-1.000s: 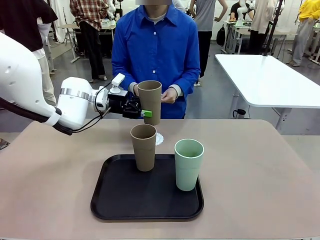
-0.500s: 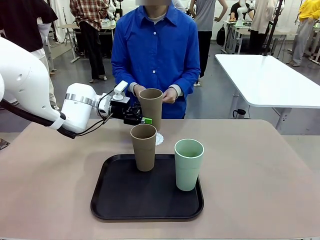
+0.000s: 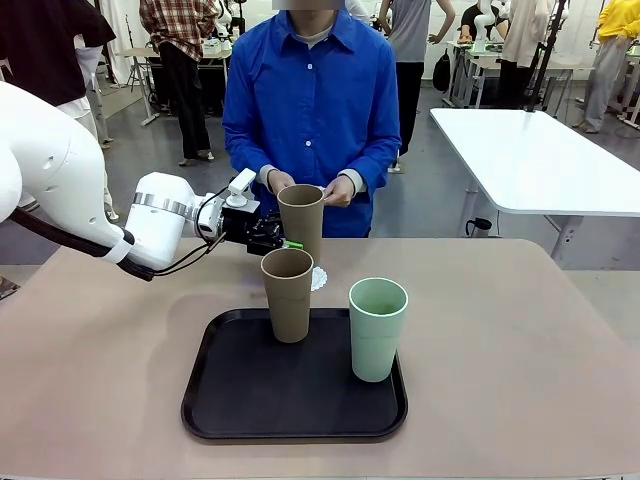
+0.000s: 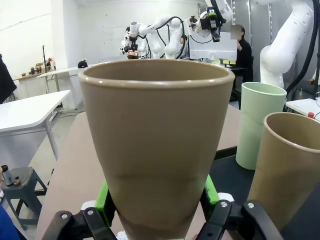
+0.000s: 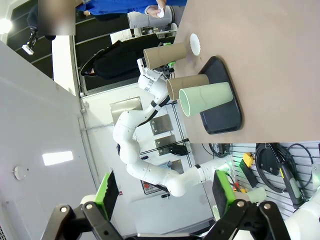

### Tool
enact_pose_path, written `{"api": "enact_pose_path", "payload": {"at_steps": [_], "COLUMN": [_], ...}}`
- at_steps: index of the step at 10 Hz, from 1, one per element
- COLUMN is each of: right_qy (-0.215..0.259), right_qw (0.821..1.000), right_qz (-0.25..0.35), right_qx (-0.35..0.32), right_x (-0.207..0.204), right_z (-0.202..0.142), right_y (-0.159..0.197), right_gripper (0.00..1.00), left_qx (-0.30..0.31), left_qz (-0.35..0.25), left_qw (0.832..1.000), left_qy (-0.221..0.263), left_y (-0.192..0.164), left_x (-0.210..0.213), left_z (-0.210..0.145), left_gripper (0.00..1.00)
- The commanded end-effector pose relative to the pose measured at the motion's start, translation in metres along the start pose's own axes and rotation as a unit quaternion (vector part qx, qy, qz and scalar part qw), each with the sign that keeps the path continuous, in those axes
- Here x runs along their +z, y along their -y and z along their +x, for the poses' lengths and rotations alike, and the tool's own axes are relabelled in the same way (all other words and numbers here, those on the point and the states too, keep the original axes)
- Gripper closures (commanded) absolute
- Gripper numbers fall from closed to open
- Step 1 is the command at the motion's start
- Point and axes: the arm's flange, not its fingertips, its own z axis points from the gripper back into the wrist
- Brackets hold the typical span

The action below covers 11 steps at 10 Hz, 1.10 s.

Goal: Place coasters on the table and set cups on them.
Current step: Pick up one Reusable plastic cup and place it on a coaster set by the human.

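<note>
Upright tan cup point(image 3: 301, 215) near lacy coaster point(image 3: 319, 278)

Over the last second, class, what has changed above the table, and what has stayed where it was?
The left hand, still shut on a brown cup, has lowered it toward the doily on the table behind the tray; whether it has landed is hidden. Nothing was let go. The second brown cup and the green cup stayed upright on the tray.
</note>
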Motion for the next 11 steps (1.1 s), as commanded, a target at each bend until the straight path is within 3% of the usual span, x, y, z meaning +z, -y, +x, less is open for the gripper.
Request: {"api": "enact_pose_path", "payload": {"at_steps": [1,3,5,11], "right_qy": [-0.002,-0.002,-0.002,-0.002], "right_qw": [1.0,1.0,1.0,1.0], "right_qz": [0.004,0.004,0.004,0.004], "right_qx": [0.002,0.002,0.002,0.002], "right_x": [0.0,0.0,0.0,0.0], "right_z": [0.0,0.0,0.0,0.0], "right_y": [0.0,0.0,0.0,0.0], "right_gripper": [0.0,0.0,0.0,0.0], "left_qx": [-0.002,0.005,-0.026,-0.027], "left_qz": [0.0,-0.023,-0.061,-0.06], "left_qw": [1.0,1.0,0.998,0.998], "left_qy": [0.0,-0.008,0.002,0.005], "left_y": [0.001,-0.005,-0.012,-0.029], "left_x": [0.0,0.002,0.001,-0.007], "left_z": [0.003,-0.013,-0.028,-0.047], "left_gripper": [0.17,0.17,0.17,0.17]}}
